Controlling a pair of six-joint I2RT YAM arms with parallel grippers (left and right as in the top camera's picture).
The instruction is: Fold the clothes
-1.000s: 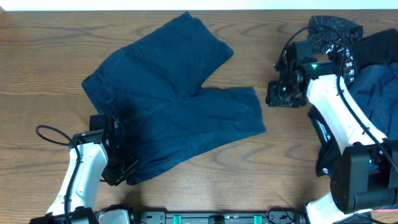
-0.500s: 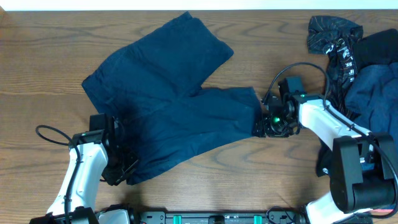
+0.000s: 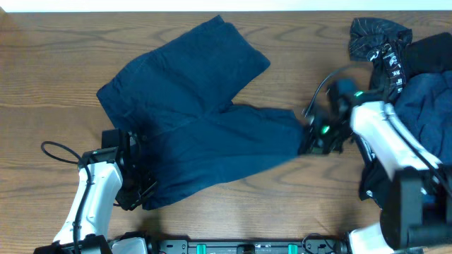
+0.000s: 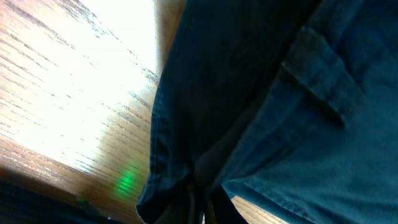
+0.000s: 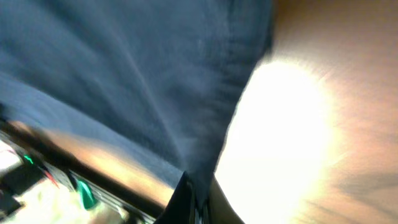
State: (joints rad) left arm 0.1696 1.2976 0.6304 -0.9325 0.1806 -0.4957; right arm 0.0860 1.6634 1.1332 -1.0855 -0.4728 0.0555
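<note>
Navy blue shorts (image 3: 198, 120) lie spread on the wooden table, two legs pointing up and right. My left gripper (image 3: 138, 194) is shut on the waistband at the shorts' lower left corner; the left wrist view shows the cloth (image 4: 261, 93) pinched between the fingers (image 4: 202, 208). My right gripper (image 3: 311, 141) is shut on the hem of the right leg, which is lifted and stretched rightward. The right wrist view shows blurred navy cloth (image 5: 155, 74) held in the fingers (image 5: 196, 202).
A pile of other clothes sits at the right edge: a black garment with white print (image 3: 378, 39) and more navy cloth (image 3: 427, 99). The left arm's cable (image 3: 53, 152) loops above the table. Bare wood (image 3: 49, 63) lies at the left.
My right gripper came down from just beyond the right leg's hem, closed on it, and now pulls it rightward, shifting the shorts slightly. The left gripper has not moved.
</note>
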